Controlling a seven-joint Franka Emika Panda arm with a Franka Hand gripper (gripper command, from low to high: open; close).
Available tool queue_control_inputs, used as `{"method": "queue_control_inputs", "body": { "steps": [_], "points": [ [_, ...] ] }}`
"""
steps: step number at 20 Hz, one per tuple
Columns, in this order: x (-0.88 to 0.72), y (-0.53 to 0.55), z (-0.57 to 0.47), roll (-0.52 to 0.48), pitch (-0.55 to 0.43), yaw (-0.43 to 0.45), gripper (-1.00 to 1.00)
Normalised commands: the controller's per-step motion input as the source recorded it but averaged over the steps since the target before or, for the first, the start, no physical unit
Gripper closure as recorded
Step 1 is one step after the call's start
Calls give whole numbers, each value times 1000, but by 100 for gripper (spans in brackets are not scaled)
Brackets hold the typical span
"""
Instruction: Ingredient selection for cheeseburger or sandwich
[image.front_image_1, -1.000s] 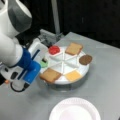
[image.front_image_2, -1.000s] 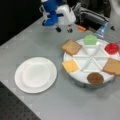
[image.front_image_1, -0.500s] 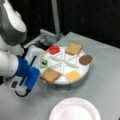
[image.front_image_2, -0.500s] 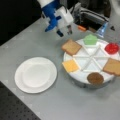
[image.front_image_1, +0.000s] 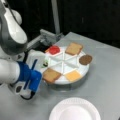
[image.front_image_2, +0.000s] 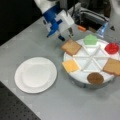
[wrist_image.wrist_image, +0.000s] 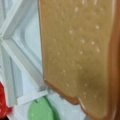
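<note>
The toast (image.front_image_2: 71, 47) lies in the tray (image.front_image_2: 93, 75) at ten o'clock, hanging over the rim. The gripper (image.front_image_2: 65, 35) hovers just above it; its jaws are open. Nudged, the toast might slide off. The plate (image.front_image_2: 35, 74) holds nothing.

Toast (image.front_image_2: 71, 46) lies in tray (image.front_image_2: 82, 75), right of plate (image.front_image_2: 35, 74).

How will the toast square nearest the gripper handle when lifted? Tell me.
The toast square, just beside the gripper, is probably stiff: its corner overhangs the tray rim without drooping. Thin, so likely light. Flat, so unlikely to roll.
</note>
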Motion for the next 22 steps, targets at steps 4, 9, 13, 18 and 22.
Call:
{"method": "queue_control_inputs", "body": {
  "steps": [4, 9, 13, 18, 22],
  "points": [
    [244, -420, -159, 435, -37, 252, -100],
    [331, -415, -132, 557, -43, 226, -100],
    [404, -459, -159, 585, -36, 148, -100],
    [453, -427, -186, 538, -15, 155, -100],
    [465, -342, -169, 490, -10, 158, -100]
  ]
}}
